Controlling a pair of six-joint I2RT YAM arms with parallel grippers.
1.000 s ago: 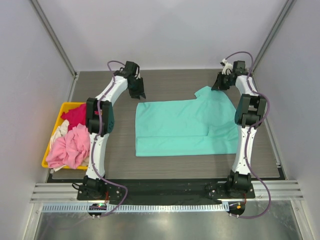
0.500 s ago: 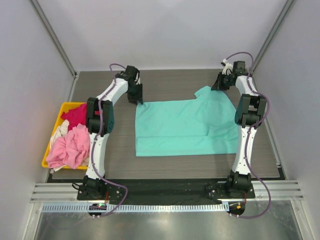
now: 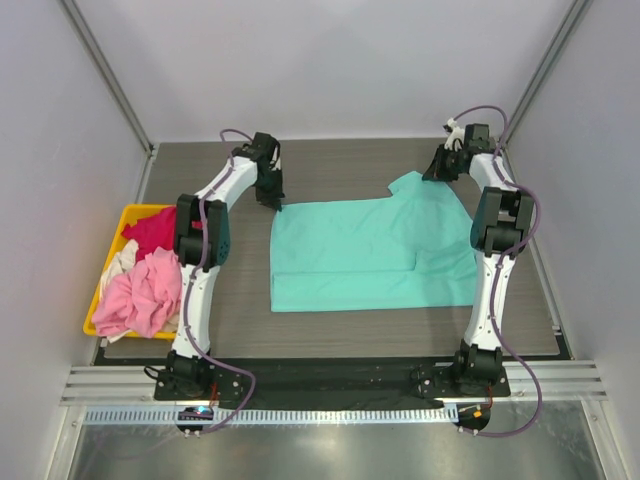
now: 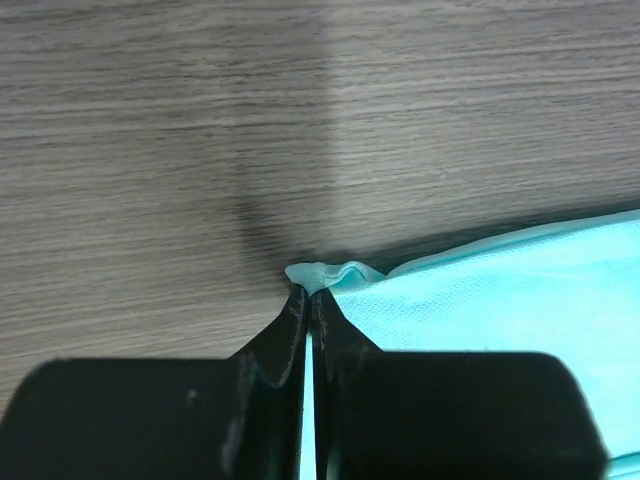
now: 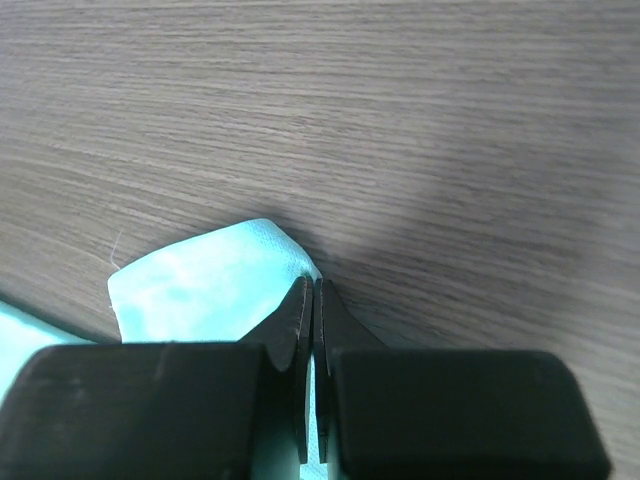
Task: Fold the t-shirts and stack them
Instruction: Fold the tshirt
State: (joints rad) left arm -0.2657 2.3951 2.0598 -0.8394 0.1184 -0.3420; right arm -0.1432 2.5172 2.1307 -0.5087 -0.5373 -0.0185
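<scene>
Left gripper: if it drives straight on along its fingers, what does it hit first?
The left gripper is shut on a corner of the teal t-shirt. Just past its tips lies the wooden table, probably very close, though depth is unclear.

The teal t-shirt is plain, of one even turquoise colour. The table is grey-brown with fine wood grain. The bin is yellow. In it lie the light pink t-shirt, the magenta-red t-shirt and the whitish t-shirt. The left arm and the right arm are white with black joints and purple cables.

White arms, black joints, black hands — purple cables.
</scene>
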